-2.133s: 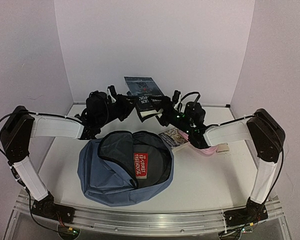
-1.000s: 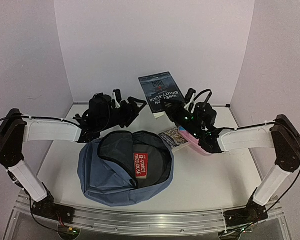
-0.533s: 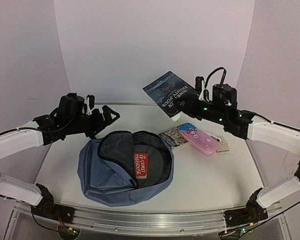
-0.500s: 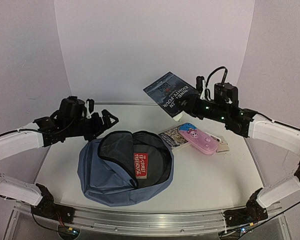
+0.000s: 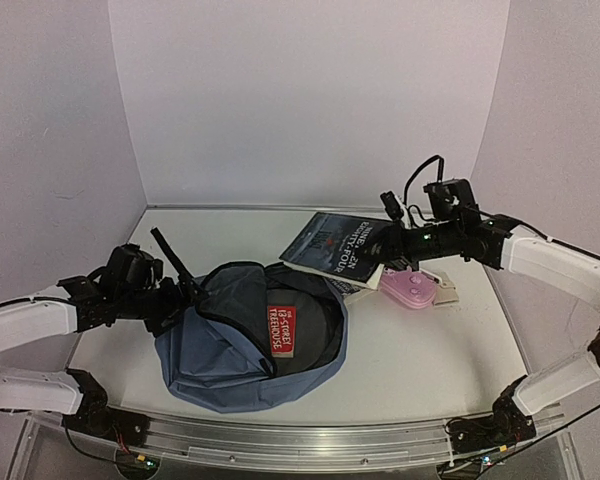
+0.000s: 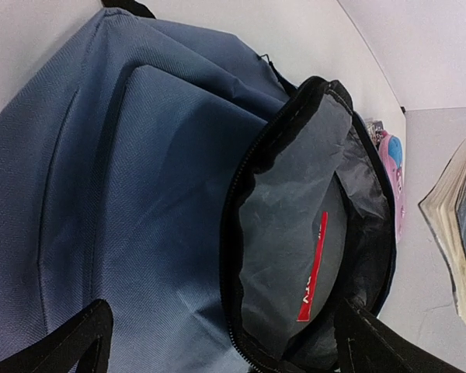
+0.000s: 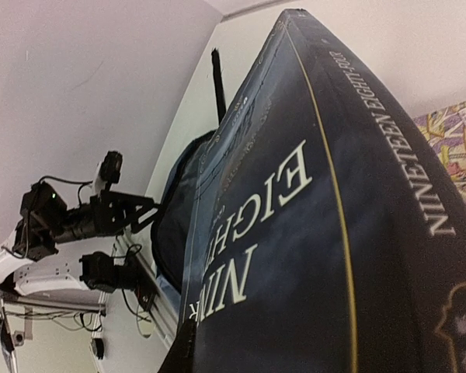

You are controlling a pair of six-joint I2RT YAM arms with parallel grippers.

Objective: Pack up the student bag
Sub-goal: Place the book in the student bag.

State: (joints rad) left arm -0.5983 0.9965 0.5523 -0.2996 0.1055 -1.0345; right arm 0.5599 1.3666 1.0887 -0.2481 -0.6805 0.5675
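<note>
Mostly hidden behind its book (image 5: 335, 245) — right claw (image 5: 388, 252), clamped there; left claw (image 6: 225, 346) wide apart by student bag (image 5: 210, 350).

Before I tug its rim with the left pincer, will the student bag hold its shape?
Probably not: the student bag lies slumped, mouth sagging, so it looks floppy. With just a red book showing inside, it likely drags when pulled. The open left pincer may bunch cloth.

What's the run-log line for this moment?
left end effector: open at student bag | right end effector: shut on dark book, near bag mouth | in bag: red-spined book
</note>
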